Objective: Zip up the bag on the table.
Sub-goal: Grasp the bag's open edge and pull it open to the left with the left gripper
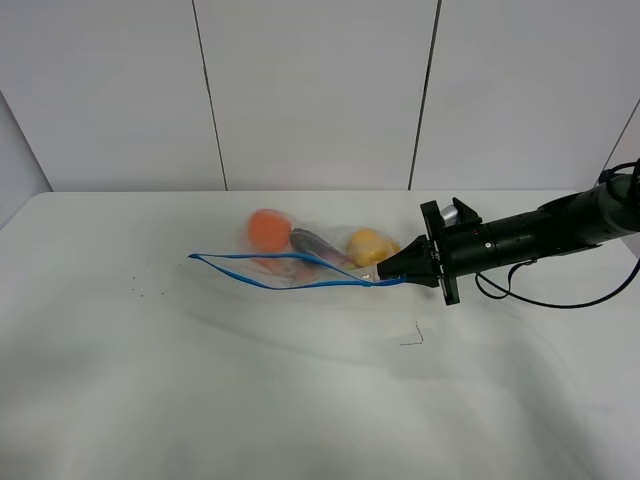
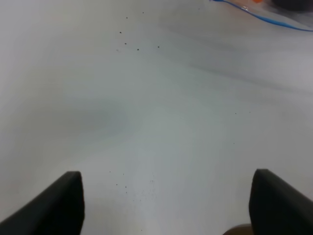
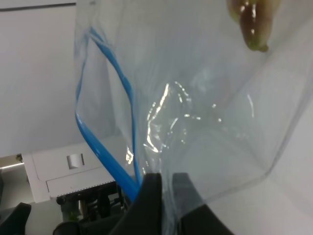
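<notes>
The right gripper (image 1: 384, 273) is clenching the clear crinkly plastic bag (image 1: 305, 262) by its blue zipper strip (image 3: 100, 146) — unanchored, it is risking sliding unsealed

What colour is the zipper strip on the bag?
The zipper strip is blue, clearest in the right wrist view.

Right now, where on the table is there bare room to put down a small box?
Free: the wide front of the table, bordered by the blue zipper of the bag, and the left side past the zipper's tip. Crowded: the middle right, where the right gripper pinches the bag's end and its arm reaches in over the table.
</notes>
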Motion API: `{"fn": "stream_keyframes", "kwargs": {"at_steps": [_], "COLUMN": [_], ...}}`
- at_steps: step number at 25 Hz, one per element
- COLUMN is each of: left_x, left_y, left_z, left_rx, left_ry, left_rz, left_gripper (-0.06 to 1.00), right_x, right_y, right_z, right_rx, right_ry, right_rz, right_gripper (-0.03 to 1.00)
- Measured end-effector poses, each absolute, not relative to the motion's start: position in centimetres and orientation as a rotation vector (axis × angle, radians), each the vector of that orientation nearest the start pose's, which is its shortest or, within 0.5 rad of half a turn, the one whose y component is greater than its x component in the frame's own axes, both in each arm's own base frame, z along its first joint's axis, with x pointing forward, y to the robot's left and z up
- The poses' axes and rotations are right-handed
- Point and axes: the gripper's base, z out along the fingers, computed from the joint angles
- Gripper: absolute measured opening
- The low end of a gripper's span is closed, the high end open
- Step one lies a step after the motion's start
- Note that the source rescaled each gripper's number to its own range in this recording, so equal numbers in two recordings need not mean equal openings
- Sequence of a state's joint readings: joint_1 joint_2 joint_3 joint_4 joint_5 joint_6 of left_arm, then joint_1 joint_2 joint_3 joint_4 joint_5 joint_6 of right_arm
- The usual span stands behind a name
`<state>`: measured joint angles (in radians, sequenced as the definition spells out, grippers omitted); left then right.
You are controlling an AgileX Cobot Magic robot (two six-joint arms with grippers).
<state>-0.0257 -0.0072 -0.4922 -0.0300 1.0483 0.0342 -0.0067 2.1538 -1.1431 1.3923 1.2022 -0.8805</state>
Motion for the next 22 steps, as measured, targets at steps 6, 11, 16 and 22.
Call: {"fn": "stream_keyframes", "kwargs": {"at_steps": [6, 11, 16, 22], "left_x": [-0.6, 0.6, 4.8, 11.6], "left_y": [-0.2, -0.3, -0.9, -2.0], "left_z": [27.9, 31.9, 35.9, 36.8], "left_rx": [0.040, -0.015, -0.032, -0.054], "left_ry": [2.015, 1.991, 2.055, 2.105], "left_rz": [-0.045, -0.085, -0.169, -0.325], "left_gripper": [1.00, 1.00, 1.00, 1.00], "right_x": [36.5, 36.5, 36.5, 36.5], "right_y": [8.1, 8.1, 8.1, 8.1], "right_z": [11.6, 11.6, 11.6, 11.6], "right_rx": [0.116, 0.116, 0.116, 0.116], "right_ry": [2.565, 2.565, 2.565, 2.565], "right_rz": [1.704, 1.704, 1.704, 1.704], "right_gripper": [0.00, 0.00, 0.00, 0.00]}}
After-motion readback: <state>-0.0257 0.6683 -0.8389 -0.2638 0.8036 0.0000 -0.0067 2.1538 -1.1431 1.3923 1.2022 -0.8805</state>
